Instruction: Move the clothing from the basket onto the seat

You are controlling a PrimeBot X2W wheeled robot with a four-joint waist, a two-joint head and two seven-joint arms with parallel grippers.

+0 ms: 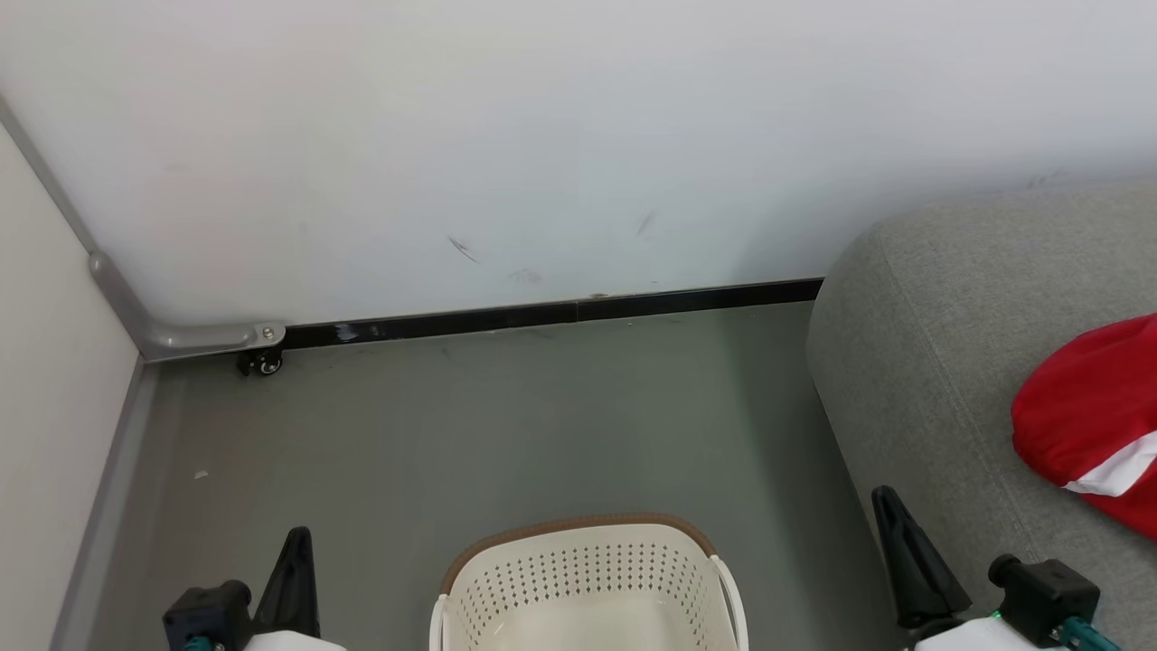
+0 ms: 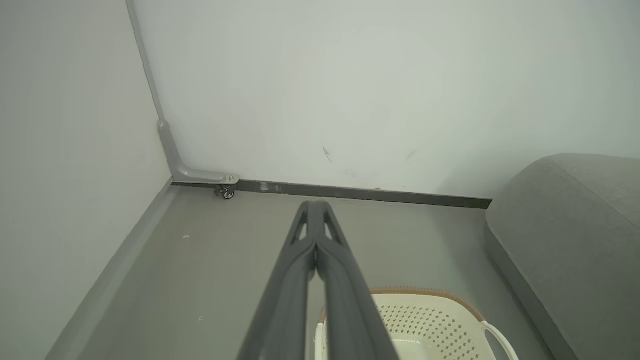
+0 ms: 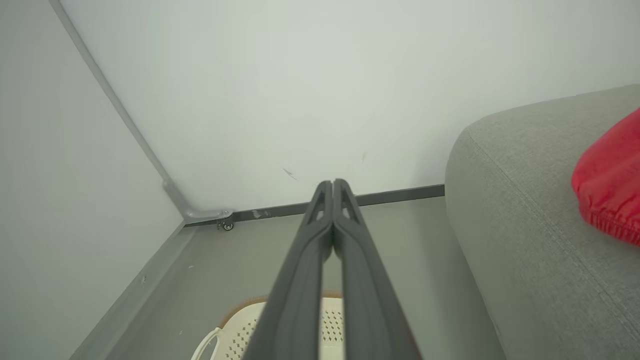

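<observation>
The cream basket point(image 1: 587, 579) with its brown rim stands on the floor at the bottom centre of the head view; the part of its inside that shows holds no fabric. It also appears as the basket point(image 2: 430, 325) and basket point(image 3: 240, 330) low in both wrist views. Red clothing point(image 1: 1089, 425) with white trim lies on the grey seat point(image 1: 922, 380) at the right, seen too as clothing point(image 3: 610, 180) on the seat point(image 3: 525, 225). My left gripper point(image 1: 294, 542) is shut beside the basket's left, left gripper point(image 2: 314, 205) holding nothing. My right gripper point(image 1: 886, 497), right gripper point(image 3: 332, 182), is shut and empty by the seat's front.
A white wall point(image 1: 542, 136) with a dark skirting strip point(image 1: 542, 315) closes the back. A pale panel on a small caster point(image 1: 262, 363) forms the left side. Grey floor point(image 1: 506, 425) lies between the basket and the wall.
</observation>
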